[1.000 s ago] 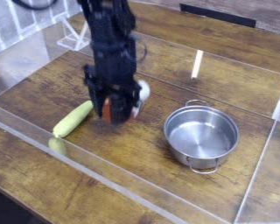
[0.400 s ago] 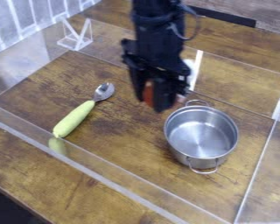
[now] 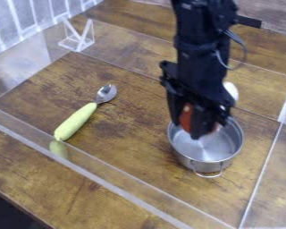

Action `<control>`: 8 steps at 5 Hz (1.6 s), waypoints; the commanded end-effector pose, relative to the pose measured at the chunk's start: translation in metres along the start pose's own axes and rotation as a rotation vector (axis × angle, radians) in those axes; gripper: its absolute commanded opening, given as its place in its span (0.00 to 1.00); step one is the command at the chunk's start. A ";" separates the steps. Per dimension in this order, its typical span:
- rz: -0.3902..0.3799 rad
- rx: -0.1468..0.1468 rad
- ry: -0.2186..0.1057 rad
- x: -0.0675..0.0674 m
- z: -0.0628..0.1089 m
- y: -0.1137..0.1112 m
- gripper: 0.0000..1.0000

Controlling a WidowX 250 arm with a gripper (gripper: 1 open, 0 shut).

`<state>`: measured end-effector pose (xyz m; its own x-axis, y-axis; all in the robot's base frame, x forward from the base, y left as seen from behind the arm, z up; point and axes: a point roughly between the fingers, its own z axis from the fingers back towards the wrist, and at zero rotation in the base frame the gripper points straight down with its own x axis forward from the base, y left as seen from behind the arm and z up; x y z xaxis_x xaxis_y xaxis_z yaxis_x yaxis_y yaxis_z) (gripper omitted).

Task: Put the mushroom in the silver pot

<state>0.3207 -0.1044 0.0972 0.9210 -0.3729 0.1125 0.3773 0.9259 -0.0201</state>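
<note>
The silver pot (image 3: 206, 148) stands on the wooden table at the right, shiny and round with small side handles. My gripper (image 3: 199, 122) hangs directly over it, fingers pointing down, shut on the mushroom (image 3: 191, 117), whose red-brown cap shows between the black fingers just above the pot's rim. A white patch by the gripper's right side (image 3: 231, 91) may be the stem. The arm hides the pot's back rim.
A metal spoon with a yellow-green handle (image 3: 78, 117) lies at the left of the table. Clear acrylic walls (image 3: 133, 192) fence the work area. A white stick (image 3: 202, 63) leans at the back, hidden behind the arm.
The arm has carried the mushroom from beside the spoon at the left, rightwards across the table, to a spot over the pot. The spoon's bowl is now uncovered.
</note>
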 end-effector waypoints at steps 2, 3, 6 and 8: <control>-0.018 0.022 -0.040 0.007 0.011 -0.005 0.00; 0.001 0.031 -0.039 0.016 0.009 0.015 0.00; -0.056 0.033 -0.015 0.020 -0.010 0.015 0.00; -0.102 0.046 -0.010 0.035 -0.017 -0.002 1.00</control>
<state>0.3475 -0.1133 0.0645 0.8880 -0.4556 0.0628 0.4549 0.8902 0.0258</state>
